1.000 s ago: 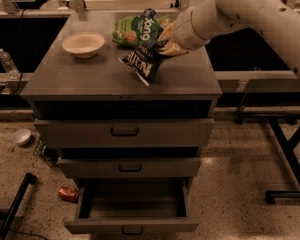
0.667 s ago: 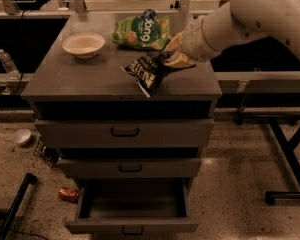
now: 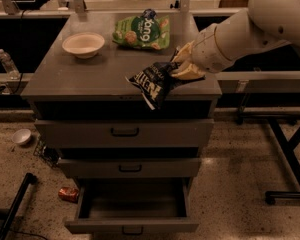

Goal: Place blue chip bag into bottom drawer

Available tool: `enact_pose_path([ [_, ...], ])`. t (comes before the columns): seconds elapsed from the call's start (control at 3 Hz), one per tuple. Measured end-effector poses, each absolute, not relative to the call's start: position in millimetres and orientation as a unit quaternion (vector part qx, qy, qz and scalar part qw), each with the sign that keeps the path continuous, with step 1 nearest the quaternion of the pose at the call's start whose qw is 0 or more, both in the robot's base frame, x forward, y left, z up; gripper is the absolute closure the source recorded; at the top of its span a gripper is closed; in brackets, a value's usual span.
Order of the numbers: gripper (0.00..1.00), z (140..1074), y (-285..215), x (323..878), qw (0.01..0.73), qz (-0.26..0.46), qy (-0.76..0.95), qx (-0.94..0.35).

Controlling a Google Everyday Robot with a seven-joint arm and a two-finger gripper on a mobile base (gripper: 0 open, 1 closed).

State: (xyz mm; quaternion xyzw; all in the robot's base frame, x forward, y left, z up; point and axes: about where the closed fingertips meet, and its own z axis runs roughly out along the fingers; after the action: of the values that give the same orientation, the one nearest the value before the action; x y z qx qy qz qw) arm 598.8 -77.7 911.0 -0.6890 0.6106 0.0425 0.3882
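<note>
My gripper (image 3: 179, 69) is shut on the blue chip bag (image 3: 152, 83), a crinkled navy bag with white lettering. I hold it in the air over the front right edge of the grey cabinet top (image 3: 80, 79); the bag hangs down past that edge. The bottom drawer (image 3: 132, 211) stands pulled out below, its dark inside showing and its small handle (image 3: 132, 230) at the front. The bag is well above the drawer and a little to the right of its middle.
A bright green snack bag (image 3: 141, 31) and a pale bowl (image 3: 83, 44) lie on the cabinet top. Two shut drawers (image 3: 124, 132) sit above the open one. A red can (image 3: 68, 194), a small bowl (image 3: 22, 136) and a black pole (image 3: 15, 206) lie on the floor at left. A table frame (image 3: 290, 154) stands at right.
My gripper has carried the blue chip bag forward, from over the middle of the cabinet top to its front edge, and slightly lower.
</note>
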Motion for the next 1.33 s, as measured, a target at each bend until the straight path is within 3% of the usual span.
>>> enact_pose_path([
  [0.67, 1.0, 860.7, -83.4, 582.8, 0.425, 0.06, 0.667, -0.609],
  [1.33, 1.0, 837.4, -89.0, 550.0, 0.407, 0.093, 0.723, -0.55],
])
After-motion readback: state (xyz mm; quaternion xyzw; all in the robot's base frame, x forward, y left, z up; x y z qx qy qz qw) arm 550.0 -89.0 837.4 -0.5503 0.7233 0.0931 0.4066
